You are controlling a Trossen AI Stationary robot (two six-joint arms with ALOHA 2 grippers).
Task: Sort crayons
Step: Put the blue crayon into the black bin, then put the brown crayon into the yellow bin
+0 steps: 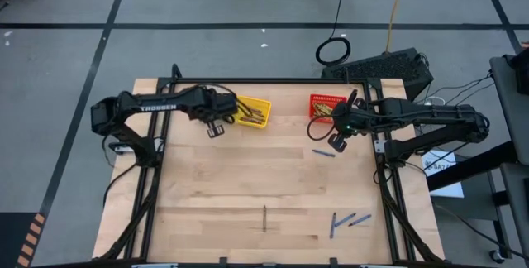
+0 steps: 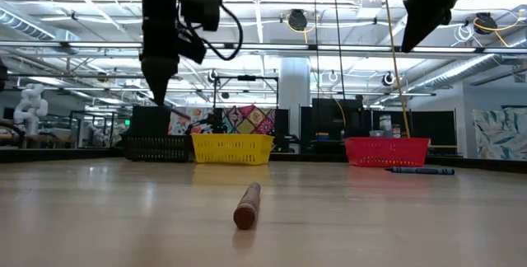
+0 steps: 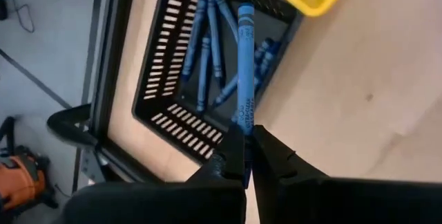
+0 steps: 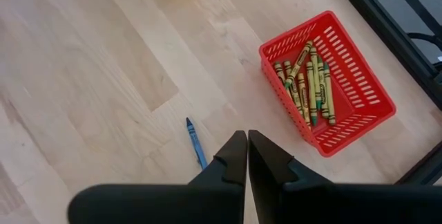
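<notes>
My left gripper (image 3: 247, 133) is shut on a blue crayon (image 3: 245, 58) above the black mesh basket (image 3: 160, 79), where several blue crayons (image 3: 207, 44) lie. In the high view this gripper (image 1: 216, 128) hangs beside the yellow basket (image 1: 252, 112). My right gripper (image 4: 246, 135) is shut on nothing, above the table near the red basket (image 4: 345, 106), which holds several olive-yellow crayons (image 4: 307, 82). One blue crayon (image 4: 197, 143) lies on the wood in front of it. A brown crayon (image 1: 264, 217) and three blue crayons (image 1: 343, 221) lie near the front edge. My left gripper pinches the blue crayon by its near end (image 3: 244, 122) between the two fingertips. The crayon sticks out forward in line with the fingers, which slant steeply down. It is lifted clear, its free end (image 3: 245, 11) over the black basket.
The three baskets stand in a row along the far edge: black (image 2: 156, 147), yellow (image 2: 232, 147), red (image 2: 387, 150). The yellow one holds tan-brown crayons (image 1: 250, 115). The table's dark frame rail (image 3: 103, 58) runs just beyond the black basket.
</notes>
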